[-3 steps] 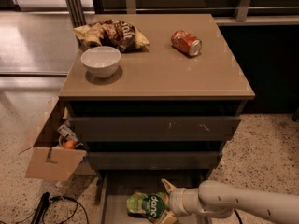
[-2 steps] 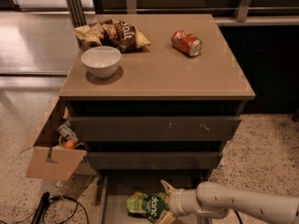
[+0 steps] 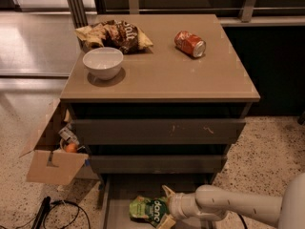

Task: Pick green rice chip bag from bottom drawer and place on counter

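low at six o'clock, in the bottom drawer (image 3: pixel 121 197), the green bag (image 3: pixel 144 209) lies with its long axis nine-to-three; the tool (image 3: pixel 165 206) sits at its three o'clock end, spread wide around it. the desk (image 3: pixel 162 75) is up at twelve.

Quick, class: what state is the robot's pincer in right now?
Pincer: open, straddling one end of the green bag in the bottom drawer.

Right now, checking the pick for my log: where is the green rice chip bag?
Camera view, bottom centre: the green rice chip bag lies in the open bottom drawer, with the end effector at its right end.
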